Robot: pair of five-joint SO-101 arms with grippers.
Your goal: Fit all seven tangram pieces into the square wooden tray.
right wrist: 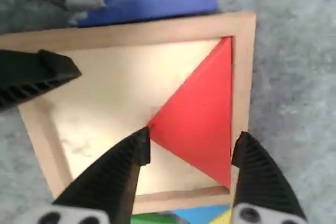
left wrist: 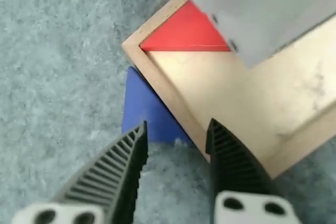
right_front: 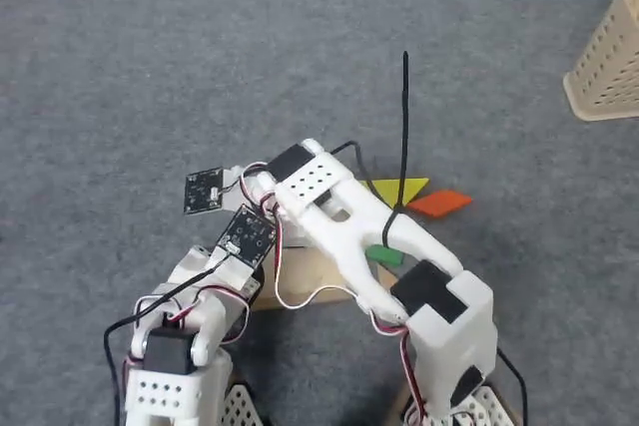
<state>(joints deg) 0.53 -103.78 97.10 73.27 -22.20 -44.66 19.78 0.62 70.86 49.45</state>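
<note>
The square wooden tray [right wrist: 242, 77] holds one red triangle [right wrist: 202, 119] tucked into a corner, also seen as the red triangle [left wrist: 181, 30]. My right gripper [right wrist: 191, 145] hovers open just above that triangle, its fingers astride it without touching. My left gripper [left wrist: 176, 135] is open over the tray's outer rim [left wrist: 168, 95], with a blue piece [left wrist: 142, 108] lying on the carpet against that rim, partly between its fingers. Both arms cover the tray [right_front: 300, 281] in the high view. A yellow triangle [right_front: 404, 189], an orange piece [right_front: 439, 203] and a green piece [right_front: 384, 255] lie beside the right arm.
Grey carpet surrounds everything. A perforated beige basket [right_front: 611, 47] stands at the far right. A black cable [right_front: 404, 127] rises over the loose pieces. One of the left gripper's dark fingers [right wrist: 37, 72] lies over the tray's left side in the right wrist view.
</note>
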